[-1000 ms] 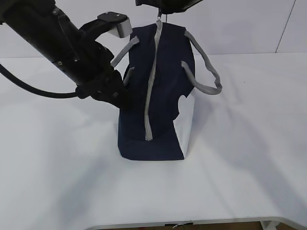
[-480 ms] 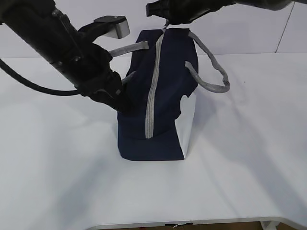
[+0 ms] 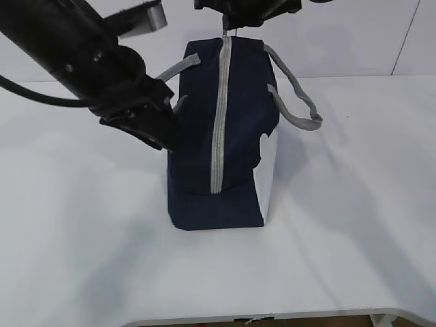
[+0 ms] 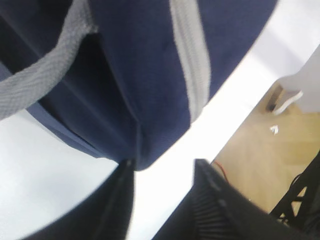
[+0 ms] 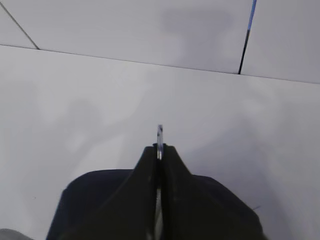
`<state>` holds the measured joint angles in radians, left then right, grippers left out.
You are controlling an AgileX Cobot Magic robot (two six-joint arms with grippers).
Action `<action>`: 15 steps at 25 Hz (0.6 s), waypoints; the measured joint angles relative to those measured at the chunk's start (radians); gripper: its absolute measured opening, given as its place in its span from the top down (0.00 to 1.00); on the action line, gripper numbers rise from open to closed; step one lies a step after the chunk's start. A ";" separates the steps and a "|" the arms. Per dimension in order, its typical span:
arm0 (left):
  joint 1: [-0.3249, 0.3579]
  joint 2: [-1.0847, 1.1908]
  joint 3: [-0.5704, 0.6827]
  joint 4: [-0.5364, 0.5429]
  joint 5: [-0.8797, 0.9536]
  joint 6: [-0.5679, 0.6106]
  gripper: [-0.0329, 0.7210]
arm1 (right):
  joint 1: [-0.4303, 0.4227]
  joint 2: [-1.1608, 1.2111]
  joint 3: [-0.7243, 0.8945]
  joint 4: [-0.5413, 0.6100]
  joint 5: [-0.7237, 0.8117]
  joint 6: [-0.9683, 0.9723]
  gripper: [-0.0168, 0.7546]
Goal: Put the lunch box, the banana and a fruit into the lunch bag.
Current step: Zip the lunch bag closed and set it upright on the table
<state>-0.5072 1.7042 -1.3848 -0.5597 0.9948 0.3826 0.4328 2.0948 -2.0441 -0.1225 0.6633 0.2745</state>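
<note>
On the white table (image 3: 354, 204), zipped lunch bag (image 3: 238, 109) upright, right gripper (image 5: 159, 150) jaws clenched on its zipper pull (image 5: 159, 134), left gripper (image 4: 162, 172) jaws released.

Bright even light, soft shadows, blurred left wrist view.

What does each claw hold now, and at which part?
The right claw pinches the lunch bag by its zipper pull. The left claw stands open, holding nothing.
</note>
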 joint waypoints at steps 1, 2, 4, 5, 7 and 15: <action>0.000 -0.017 -0.004 0.001 0.004 -0.020 0.57 | 0.000 0.000 -0.011 0.018 0.006 -0.014 0.95; 0.003 -0.034 -0.017 0.001 0.004 -0.043 0.50 | 0.000 0.000 -0.022 0.041 0.011 -0.031 0.95; 0.016 -0.058 -0.047 0.001 0.004 -0.085 0.37 | 0.000 0.000 -0.039 0.080 0.015 -0.059 0.95; 0.023 -0.062 -0.065 0.001 -0.004 -0.105 0.33 | 0.000 0.000 -0.042 0.092 0.023 -0.069 0.95; 0.044 -0.066 -0.092 0.001 -0.041 -0.140 0.29 | 0.000 0.000 -0.044 0.112 0.028 -0.080 0.95; 0.108 0.020 -0.137 -0.150 -0.129 -0.160 0.29 | 0.000 0.000 -0.044 0.145 0.032 -0.104 0.95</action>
<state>-0.3993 1.7239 -1.5222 -0.7098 0.8659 0.2224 0.4328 2.0948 -2.0884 0.0225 0.6953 0.1708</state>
